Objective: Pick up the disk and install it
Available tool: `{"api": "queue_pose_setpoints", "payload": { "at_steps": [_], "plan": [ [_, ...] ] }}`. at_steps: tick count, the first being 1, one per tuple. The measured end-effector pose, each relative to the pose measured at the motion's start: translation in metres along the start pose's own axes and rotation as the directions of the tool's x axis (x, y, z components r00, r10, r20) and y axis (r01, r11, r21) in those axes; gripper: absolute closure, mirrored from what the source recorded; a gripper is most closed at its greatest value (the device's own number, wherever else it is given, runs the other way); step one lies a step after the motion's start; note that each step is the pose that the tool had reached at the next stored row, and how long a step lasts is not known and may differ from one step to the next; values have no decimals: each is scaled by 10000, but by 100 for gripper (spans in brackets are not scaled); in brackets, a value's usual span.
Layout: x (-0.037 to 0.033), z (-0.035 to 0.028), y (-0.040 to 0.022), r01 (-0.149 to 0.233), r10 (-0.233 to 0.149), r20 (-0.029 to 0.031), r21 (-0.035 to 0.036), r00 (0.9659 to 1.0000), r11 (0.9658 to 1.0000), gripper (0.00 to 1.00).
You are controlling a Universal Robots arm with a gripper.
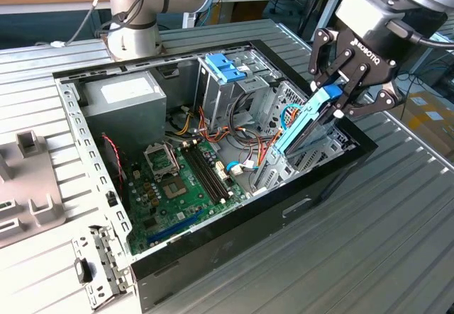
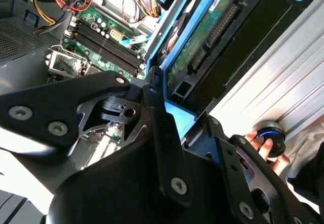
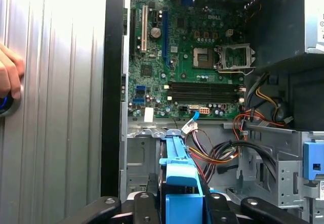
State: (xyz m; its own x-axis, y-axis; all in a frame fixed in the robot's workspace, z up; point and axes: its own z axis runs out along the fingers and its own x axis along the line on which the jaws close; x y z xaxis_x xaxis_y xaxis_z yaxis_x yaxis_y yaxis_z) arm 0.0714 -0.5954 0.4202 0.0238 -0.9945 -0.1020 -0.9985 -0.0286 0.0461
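Clearly, the install step is under way. Toward the upper right of the exterior view, the black gripper (image 1: 339, 100) is clenching its fingers on the blue end tab of the disk (image 1: 303, 126), a dark drive in a light-blue carrier. The disk is standing nearly upright, its lower end reaching down into the metal drive bay (image 1: 312, 154) at the right-hand corner of the open computer case (image 1: 213, 236), which is lying on its side on a ribbed metal table (image 1: 340, 257).

By my judgement the disk is only partly entered, so the next move is calling for keeping the carrier in line with the bay's rails and pressing along its own length until it seats, without snagging the nearby cables (image 1: 245, 126).

The exterior view is giving the whole case, the green motherboard (image 1: 181, 183) in the lower middle and the grey power supply (image 1: 124, 101) at upper left. The second wrist view is showing the drive's green circuit underside (image 2: 202, 42) at upper centre, and a person's hand (image 2: 263, 145) resting on a round control at lower right. The first wrist view is looking straight down the carrier at bottom centre, with the motherboard beyond it.
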Motion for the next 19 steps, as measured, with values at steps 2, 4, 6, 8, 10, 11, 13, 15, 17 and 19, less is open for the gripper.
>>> {"api": "queue_pose_setpoints", "payload": {
  "at_steps": [2, 4, 6, 8, 10, 11, 13, 15, 17, 19],
  "plan": [
    [3, 24, -1, 0, 0, 0, 0, 10000, 10000, 63],
    [4, 43, -2, 0, 0, 0, 0, 10000, 10000, 63],
    [7, 67, -3, 0, 0, 0, 0, 10000, 10000, 63],
    [9, 89, -4, 0, 0, 0, -1, 10000, 10000, 63],
    [12, 114, -5, 0, 0, -1, -1, 10000, 10000, 63],
    [13, 123, -6, 0, 0, -1, -1, 10000, 10000, 63],
    [16, 152, -7, 0, 0, -1, 0, 10000, 10000, 63],
    [17, 169, -8, 0, 0, -2, 0, 10000, 10000, 63],
    [19, 186, -9, 0, 0, -1, 0, 10000, 10000, 63],
    [20, 194, -9, 0, 0, -2, 0, 10000, 10000, 63]
  ]
}}
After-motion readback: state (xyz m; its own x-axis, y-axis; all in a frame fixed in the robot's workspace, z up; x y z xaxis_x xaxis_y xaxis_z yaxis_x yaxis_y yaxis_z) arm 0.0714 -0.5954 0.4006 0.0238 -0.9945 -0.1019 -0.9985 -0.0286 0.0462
